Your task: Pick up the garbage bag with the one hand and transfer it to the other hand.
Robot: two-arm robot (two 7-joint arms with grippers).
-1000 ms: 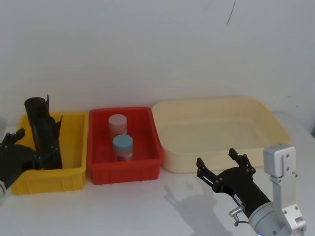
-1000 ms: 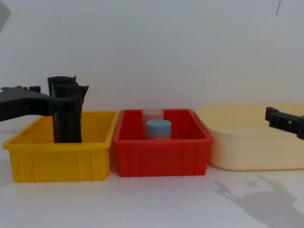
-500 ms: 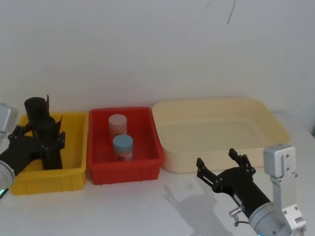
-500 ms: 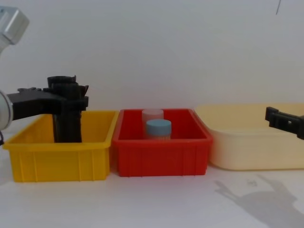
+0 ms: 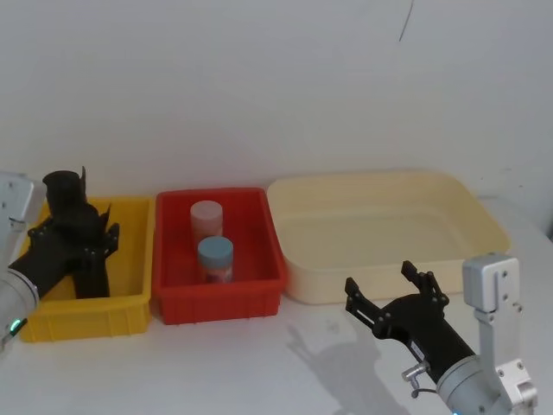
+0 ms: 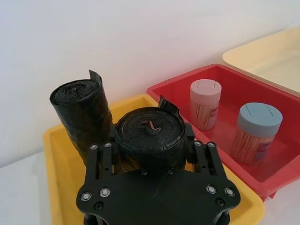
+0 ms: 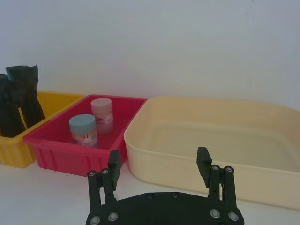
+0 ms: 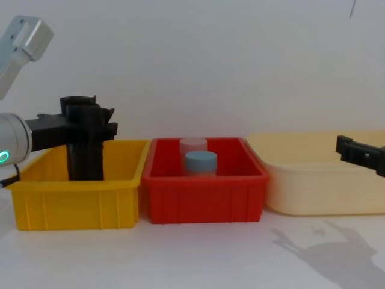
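Note:
Two black rolls stand upright in the yellow bin [image 5: 86, 317]. The garbage bag [image 6: 150, 133] is the nearer one in the left wrist view. My left gripper [image 6: 151, 149] is open, with one finger on each side of it near its top. I cannot tell if the fingers touch it. In the head view the left gripper [image 5: 75, 232] reaches in from the left edge. The second roll [image 6: 82, 105] stands just behind, a flap sticking up from its rim. My right gripper [image 5: 380, 278] hovers open over the table at the front right, holding nothing.
A red bin [image 5: 216, 304] beside the yellow one holds a pink-lidded jar [image 5: 206, 216] and a blue-lidded jar [image 5: 214, 256]. A large cream tub [image 5: 484, 220] sits to the right. Bare white table lies in front of the bins.
My left gripper has moved in from the left edge, and its fingers now straddle the roll. The rolls stay standing in the bin. The right arm has not moved.

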